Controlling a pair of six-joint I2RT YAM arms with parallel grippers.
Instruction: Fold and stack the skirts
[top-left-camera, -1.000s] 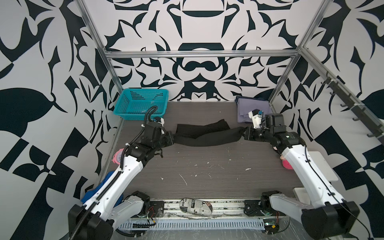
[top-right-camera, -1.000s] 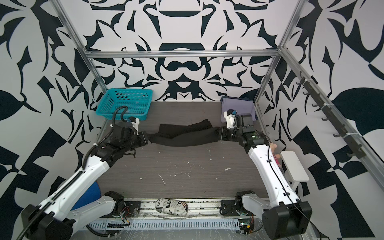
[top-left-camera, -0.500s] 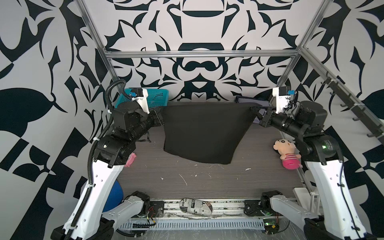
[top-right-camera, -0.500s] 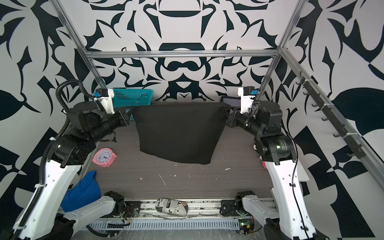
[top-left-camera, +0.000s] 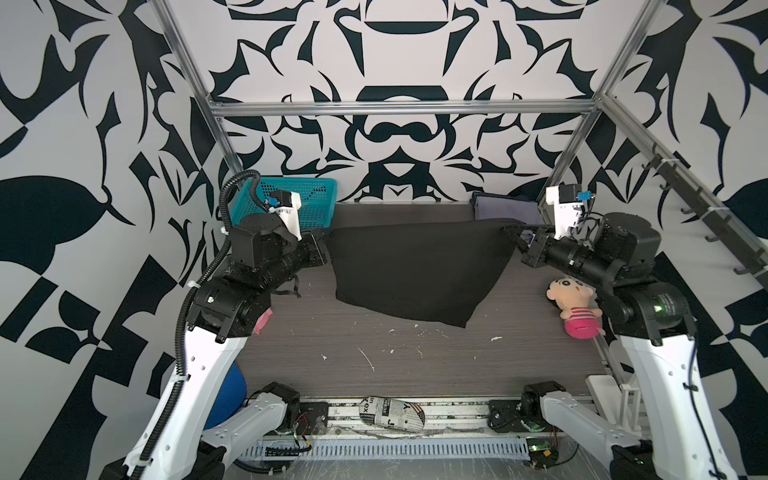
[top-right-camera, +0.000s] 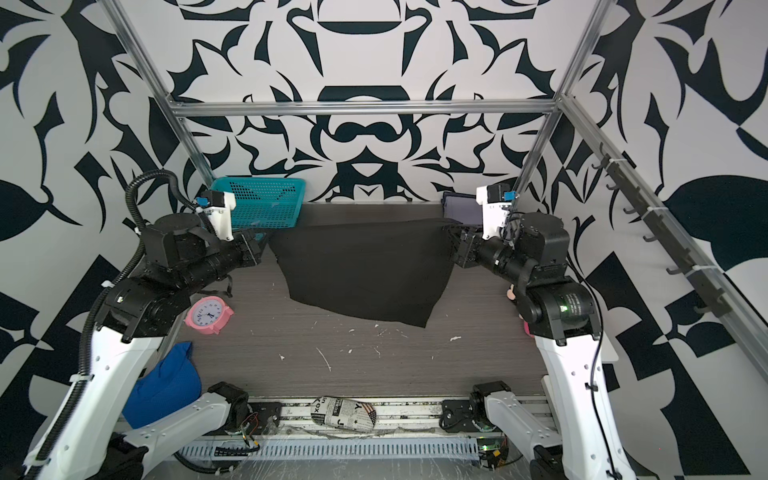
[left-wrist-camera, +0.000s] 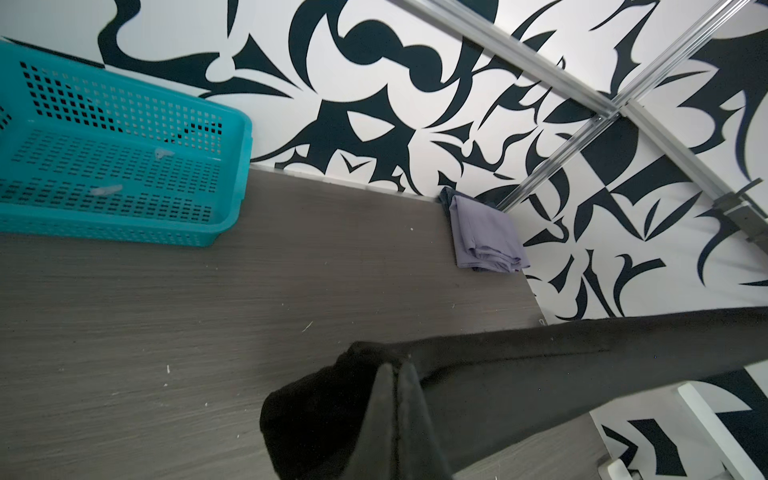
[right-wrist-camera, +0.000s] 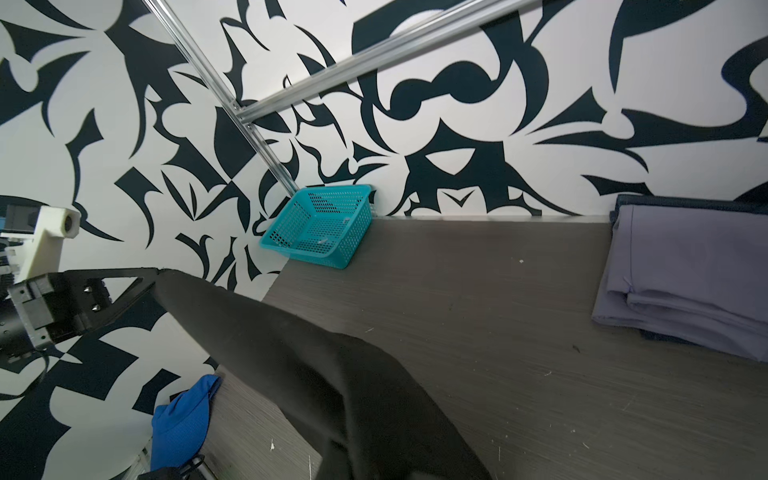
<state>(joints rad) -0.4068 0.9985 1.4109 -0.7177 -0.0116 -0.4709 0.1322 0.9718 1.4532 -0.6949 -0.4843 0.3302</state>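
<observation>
Both arms are high over the table (top-left-camera: 374, 365), and the black skirt (top-left-camera: 415, 270) hangs between them like a banner. The left gripper (top-left-camera: 322, 245) sits at about 9 o'clock, its jaws pinched tight on one top corner. The left wrist view shows the two fingers pressed together with the dark cloth bunched around them. The right gripper (top-left-camera: 517, 241), out at about 3 o'clock, is clamped on the opposite corner.

So the held edge is the long axis, drawn taut straight across from 9 to 3. The rest of the skirt drapes down from it. The lower hem slants, and its lowest corner drops toward 5 o'clock. I can't tell whether that corner brushes the tabletop.

Now the part that matters. The stack is back at 1 o'clock, in the far corner. The lavender skirt (top-left-camera: 505, 208) is folded there, with the denim skirt (right-wrist-camera: 685, 203) showing underneath as a dark rim. That pile sits just behind the right gripper and well away from the left, so the right arm is clearly the nearer one.

My guess is the skirt needs laying flat and folding along that 9-to-3 line before it goes to 1 o'clock. The teal basket (top-left-camera: 316, 199) at 11 o'clock is close behind the left arm, so that arm has little room to swing.
</observation>
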